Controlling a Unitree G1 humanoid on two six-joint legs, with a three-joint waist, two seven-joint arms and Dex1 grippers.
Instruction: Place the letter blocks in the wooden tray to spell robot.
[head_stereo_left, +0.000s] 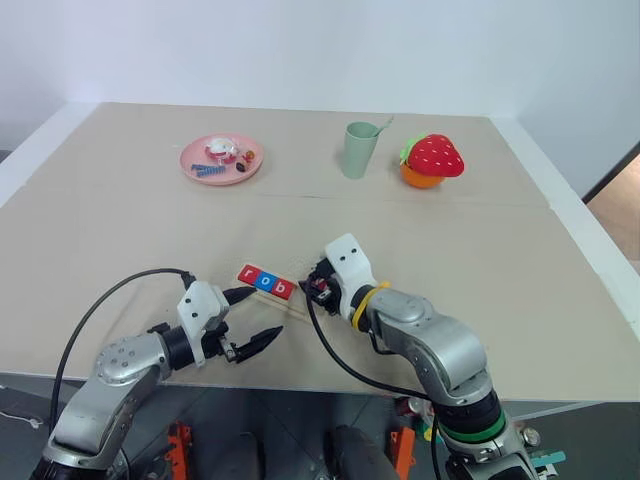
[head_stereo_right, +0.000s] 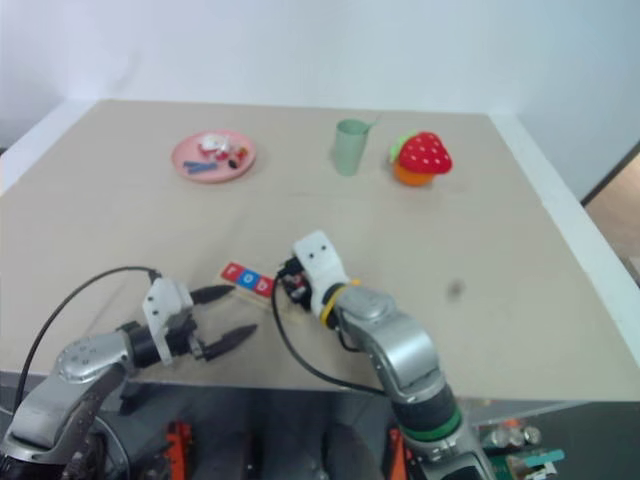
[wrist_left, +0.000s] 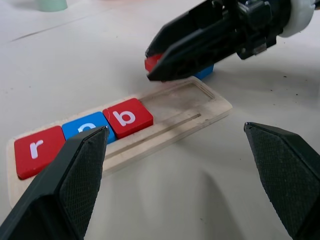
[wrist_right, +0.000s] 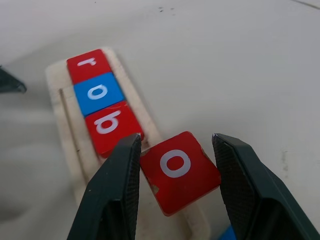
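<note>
At table's near edge, left to right:
Left gripper (head_stereo_left: 255, 318): jaws wide apart, nothing between them, just beside tray's r end.
Wooden tray (wrist_left: 210, 107): r (wrist_left: 36, 149), o (wrist_left: 86, 131), b (wrist_left: 126, 117) seated; two slots bare.
Right gripper (wrist_right: 175, 192): jaws clamped on red o block (wrist_right: 179, 170), tilted over fourth slot.
Blue block (wrist_left: 204, 72): behind tray, letter hidden.
Risk: skewed tile may catch groove wall, nudge b.
Writing: "r o b", plus "o".
</note>
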